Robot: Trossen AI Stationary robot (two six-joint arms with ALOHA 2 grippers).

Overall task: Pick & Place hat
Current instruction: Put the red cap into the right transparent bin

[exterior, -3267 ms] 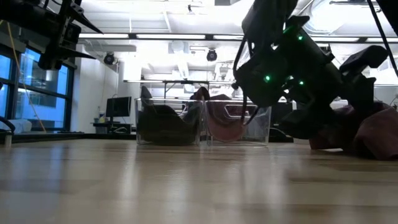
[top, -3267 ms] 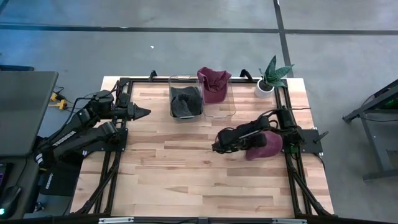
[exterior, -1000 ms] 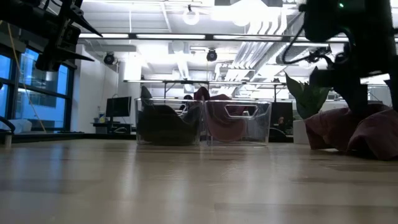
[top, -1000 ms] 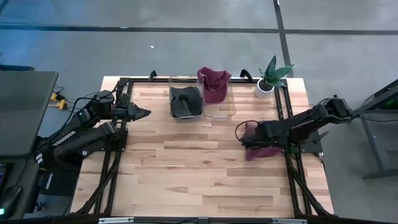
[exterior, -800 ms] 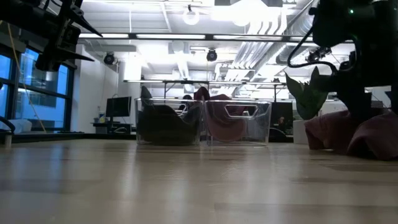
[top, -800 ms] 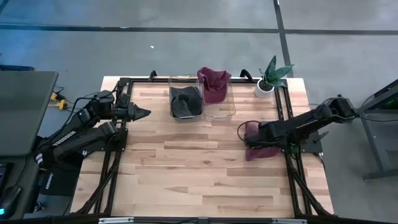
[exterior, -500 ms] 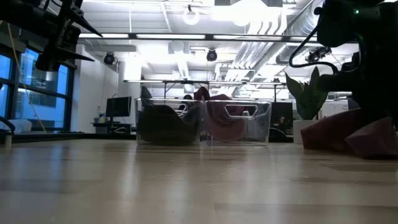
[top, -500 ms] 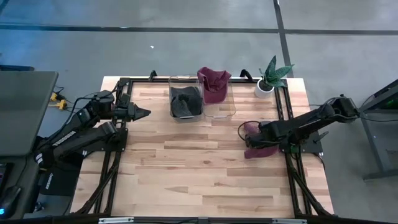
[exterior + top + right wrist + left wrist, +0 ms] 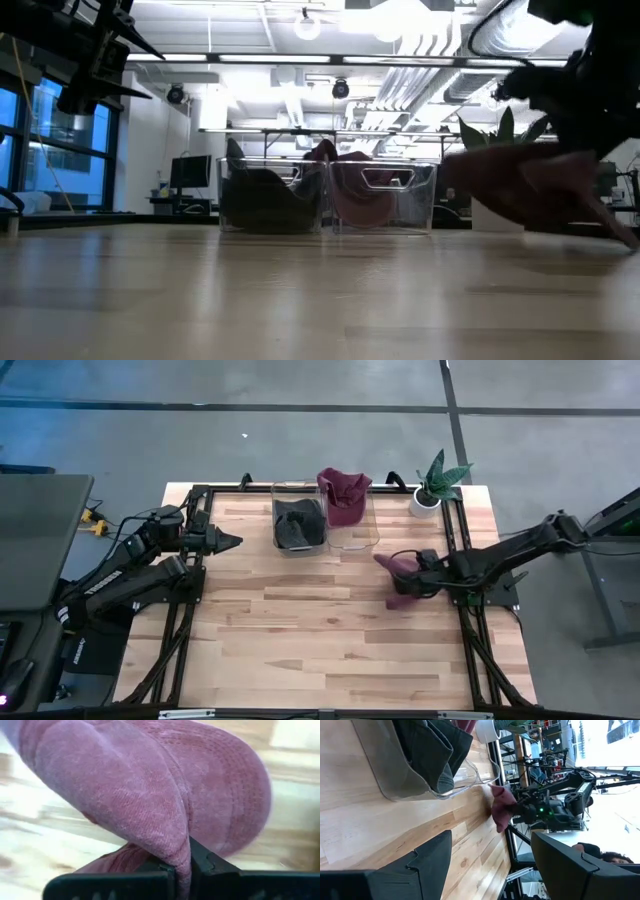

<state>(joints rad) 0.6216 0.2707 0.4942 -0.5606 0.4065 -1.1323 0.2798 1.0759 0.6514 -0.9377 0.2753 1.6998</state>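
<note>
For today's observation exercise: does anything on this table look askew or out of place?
One thing: a maroon fabric cap is propped up inside the right clear plastic bin, its top poking above the rim. The other maroon corduroy cap is pinched in the right claw, lifted off the wooden table.

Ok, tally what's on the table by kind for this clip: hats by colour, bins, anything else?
Maroon hats: 2, one in the right gripper as held hat, one in the right bin
Dark hats: 1, in the left bin
Clear bins: 2
Potted plants: 1
Total: 6
</note>
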